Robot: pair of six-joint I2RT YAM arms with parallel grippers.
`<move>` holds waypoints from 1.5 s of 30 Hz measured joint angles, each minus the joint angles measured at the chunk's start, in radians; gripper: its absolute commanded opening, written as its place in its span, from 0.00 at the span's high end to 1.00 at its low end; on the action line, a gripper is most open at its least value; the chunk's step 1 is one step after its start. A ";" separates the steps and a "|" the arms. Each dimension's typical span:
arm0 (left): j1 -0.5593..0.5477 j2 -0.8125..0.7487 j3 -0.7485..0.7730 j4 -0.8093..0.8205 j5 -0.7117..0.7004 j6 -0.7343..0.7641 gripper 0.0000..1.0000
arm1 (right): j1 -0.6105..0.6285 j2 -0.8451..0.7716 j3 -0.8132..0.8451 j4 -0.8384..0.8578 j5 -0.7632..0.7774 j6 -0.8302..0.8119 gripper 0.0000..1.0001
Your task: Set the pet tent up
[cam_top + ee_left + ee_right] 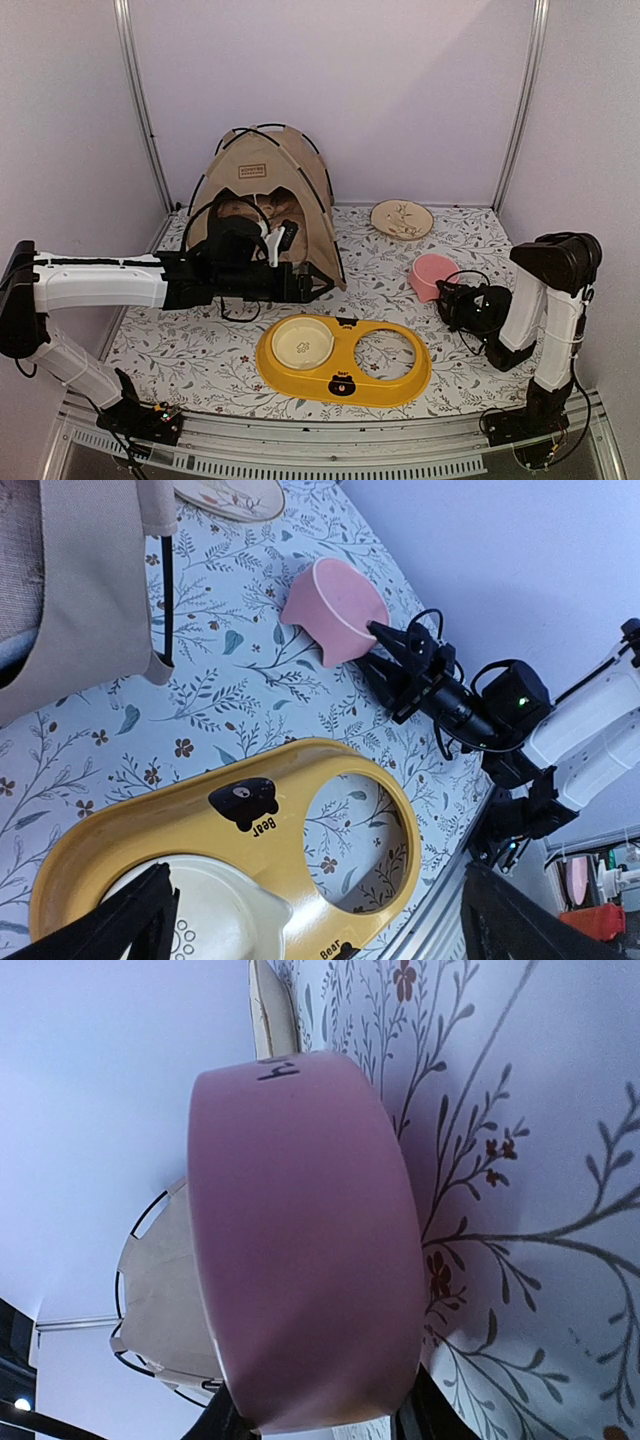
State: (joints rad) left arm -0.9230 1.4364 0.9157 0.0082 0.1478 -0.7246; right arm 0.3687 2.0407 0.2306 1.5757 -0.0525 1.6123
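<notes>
Pet tent [268, 185] doorway mostly hidden behind left arm [100, 282].

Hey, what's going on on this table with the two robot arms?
The beige pet tent stands upright at the back of the table. The left gripper is open and empty, raised in front of the tent's doorway, just behind the yellow tray. That tray has a white bowl in one hole and nothing in the other. Off to the right, the right gripper has closed on the rim of a tilted pink bowl.
</notes>
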 measured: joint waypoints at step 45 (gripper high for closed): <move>0.131 -0.188 -0.185 -0.031 -0.135 -0.047 0.01 | 0.665 -0.854 0.731 -2.348 0.178 -1.068 1.00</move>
State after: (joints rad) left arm -0.7921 1.2480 0.7307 -0.0223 0.0128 -0.7715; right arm 1.0340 1.1870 0.9611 -0.7723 0.1253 0.5446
